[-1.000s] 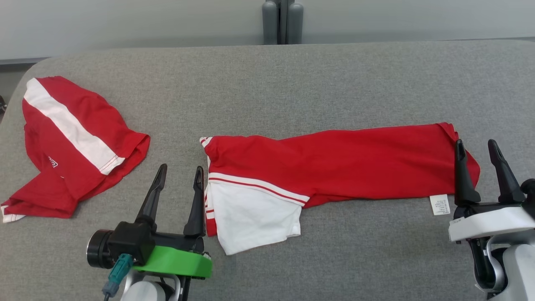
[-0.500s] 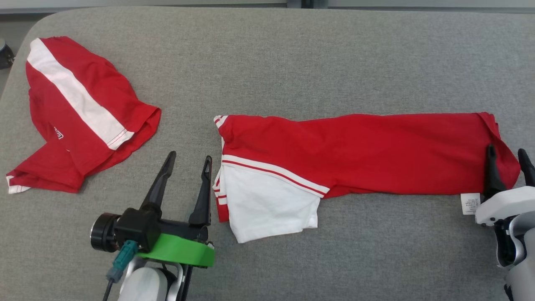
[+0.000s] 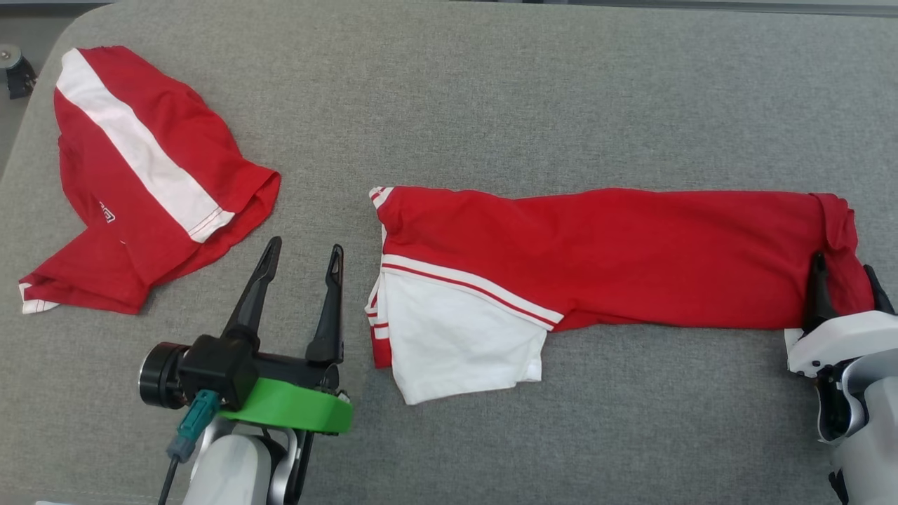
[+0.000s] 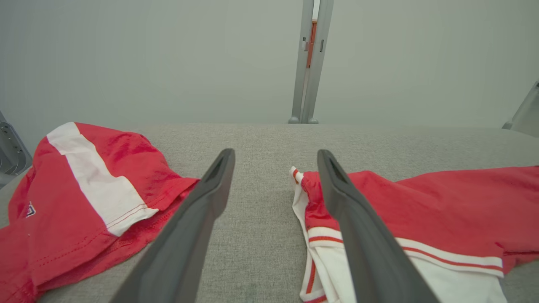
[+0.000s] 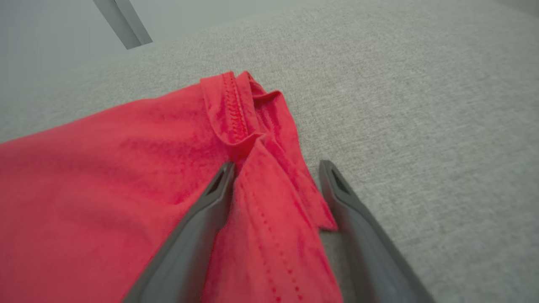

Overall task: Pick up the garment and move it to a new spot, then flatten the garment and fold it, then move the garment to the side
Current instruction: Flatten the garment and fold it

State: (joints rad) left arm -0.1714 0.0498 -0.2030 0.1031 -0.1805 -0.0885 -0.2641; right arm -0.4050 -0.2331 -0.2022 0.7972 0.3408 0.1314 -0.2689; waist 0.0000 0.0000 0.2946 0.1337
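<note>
The garment (image 3: 617, 259) lies as a long red folded strip across the grey table, with a white, red-striped panel (image 3: 456, 344) at its left end. My left gripper (image 3: 305, 245) is open just left of that end, with bare cloth-covered table between its fingers (image 4: 276, 155). At the garment's right end my right gripper (image 3: 843, 265) is open too. In the right wrist view its fingers (image 5: 210, 202) straddle the hemmed corner of the garment (image 5: 105, 176), and the jaws stand apart around the cloth.
A second red shirt with a white band (image 3: 140, 182) lies bunched at the table's far left, also seen in the left wrist view (image 4: 84, 198). The table's rounded left corner (image 3: 42, 91) is close to it. Bare grey surface (image 3: 526, 91) stretches behind the garment.
The head camera has tilted down, so the whole picture has shifted and the back wall has left the view. The left gripper stands slightly farther from the garment's left edge. Both grippers stay open.
</note>
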